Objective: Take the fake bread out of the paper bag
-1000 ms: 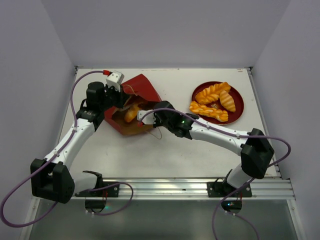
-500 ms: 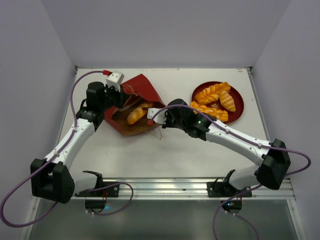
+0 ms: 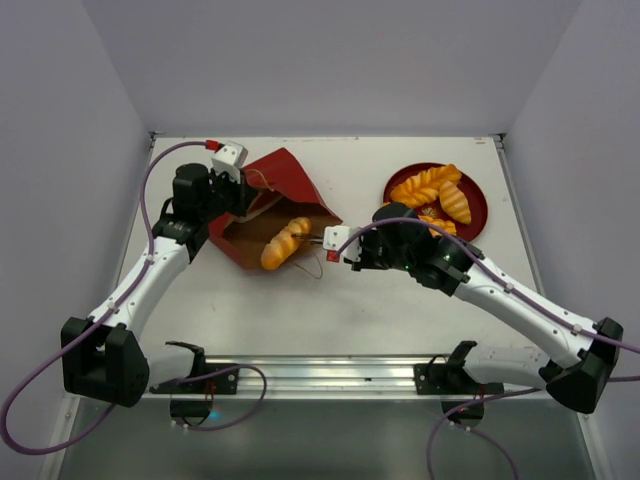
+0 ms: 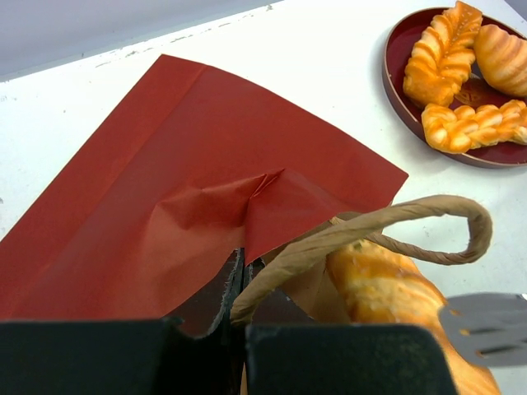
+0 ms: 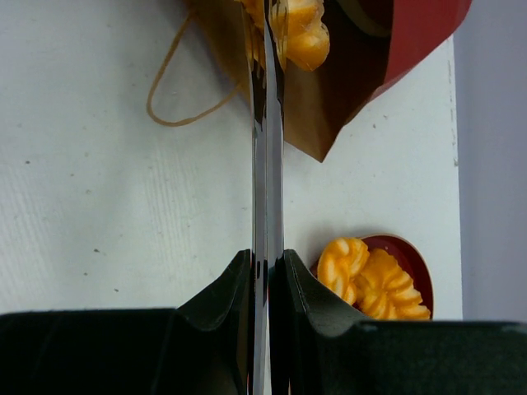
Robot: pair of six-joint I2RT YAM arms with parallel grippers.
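The red paper bag [image 3: 277, 180] lies on its side with its brown mouth facing front right. My left gripper [image 3: 241, 199] is shut on the bag's upper edge beside a tan handle [image 4: 370, 230]. My right gripper [image 3: 353, 246] is shut on thin metal tongs [image 3: 325, 238], whose tips pinch a long golden bread roll [image 3: 283, 243] at the bag's mouth. The roll lies half out of the bag. It also shows in the left wrist view [image 4: 387, 288] and in the right wrist view [image 5: 300, 33], at the end of the tongs [image 5: 268, 164].
A round red plate [image 3: 479, 210] at the back right holds three golden pastries [image 3: 425, 186]. The bag's loose loop handle [image 5: 177, 90] lies on the white table in front of the mouth. Walls close in the table on three sides.
My right arm has drawn back to the right, and the tongs have pulled the roll from deep in the bag to its mouth. My left arm has held still.
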